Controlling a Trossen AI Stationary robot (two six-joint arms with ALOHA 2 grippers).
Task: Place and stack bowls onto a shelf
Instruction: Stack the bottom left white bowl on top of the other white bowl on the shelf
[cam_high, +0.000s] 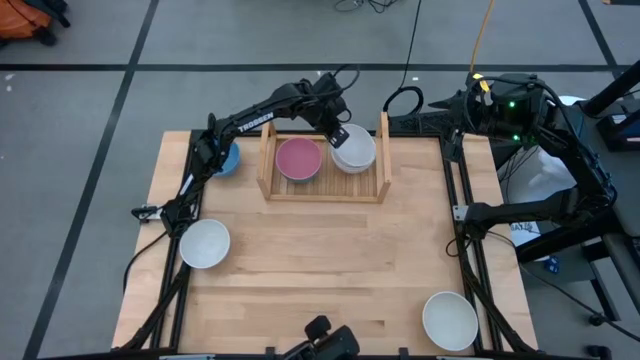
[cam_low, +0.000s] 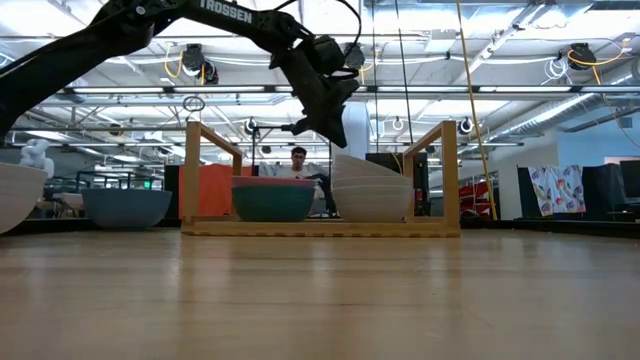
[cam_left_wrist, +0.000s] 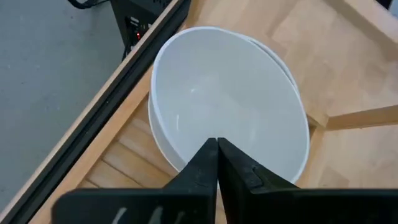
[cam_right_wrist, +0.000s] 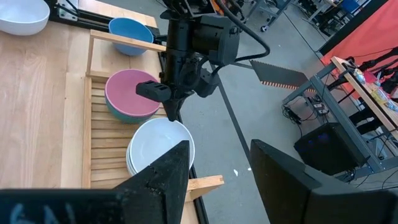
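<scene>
The left gripper (cam_high: 337, 137) hangs over the shelf (cam_high: 323, 190) at the back of the table (cam_high: 320, 270), right above the stack of white bowls (cam_high: 355, 150) in the shelf's right-hand part. Look at the left wrist view: its two dark fingers (cam_left_wrist: 208, 163) are pressed together, tips meeting over the inside of the top white bowl (cam_left_wrist: 230, 106), and nothing is held between them. From table height, the gripper (cam_low: 325, 125) sits just above the stack (cam_low: 372, 195), though I cannot tell whether the fingertips touch the bowl.

Beside that stack, in the shelf's left part, the pink bowl (cam_high: 298, 158) is nested on the teal bowl (cam_low: 273, 203); the two piles stand close together between the upright side panels. The shelf holds nothing else.

Outside the shelf, the blue bowl (cam_high: 226, 158) rests on the table just past the left panel. One white bowl (cam_high: 205, 243) sits near the table's left edge, another white bowl (cam_high: 449, 320) near the front right corner.

The right gripper (cam_right_wrist: 217, 168) waits off the table's back right corner, fingers partly open, holding nothing. A person (cam_low: 299, 160) sits in the room behind the shelf.
</scene>
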